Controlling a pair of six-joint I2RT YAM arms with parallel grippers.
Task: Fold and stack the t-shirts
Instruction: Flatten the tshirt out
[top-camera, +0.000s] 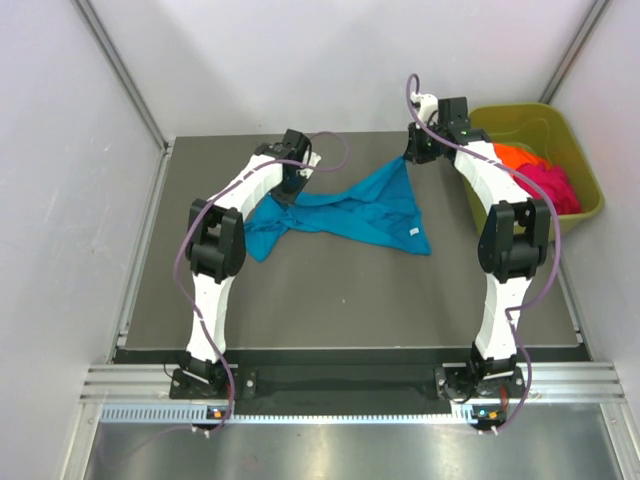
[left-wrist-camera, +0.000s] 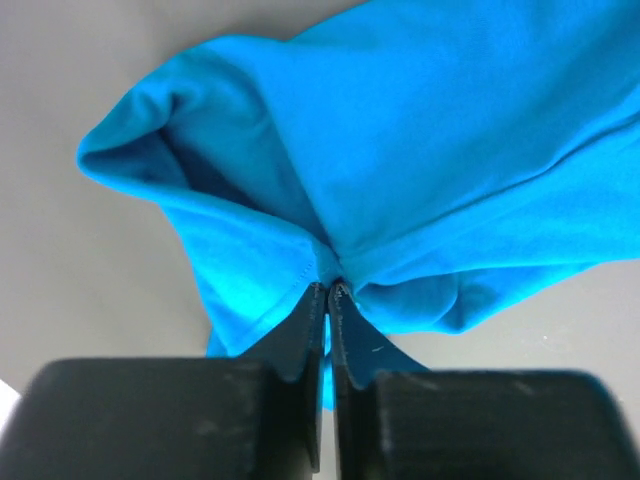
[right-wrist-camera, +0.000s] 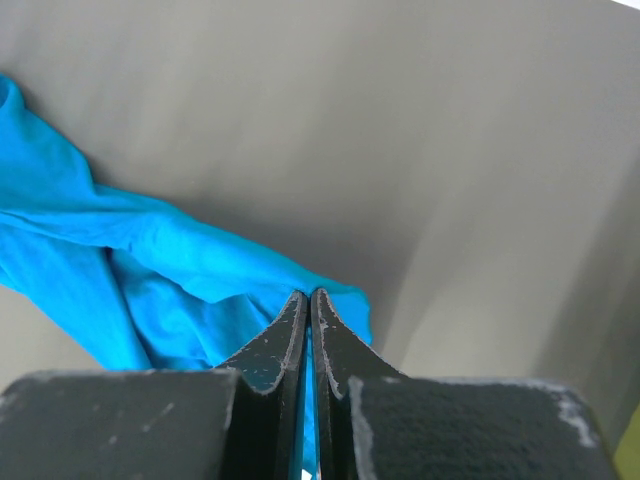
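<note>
Pinching the teal t-shirt (top-camera: 370, 205) at two spots. My left gripper (left-wrist-camera: 328, 290) is clamped on a bunched fold near its left end. My right gripper (right-wrist-camera: 308, 295) is clamped on its far corner. The cloth runs twisted between them across the grey table (top-camera: 330, 300). The orange t-shirt (top-camera: 512, 155) and pink t-shirt (top-camera: 555, 185) sit heaped in the green tub (top-camera: 590, 190), right of the table.

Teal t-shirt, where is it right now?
In the top view the teal t-shirt is spread mid-table, pinched by the left hand and right hand, left of the green tub.
</note>
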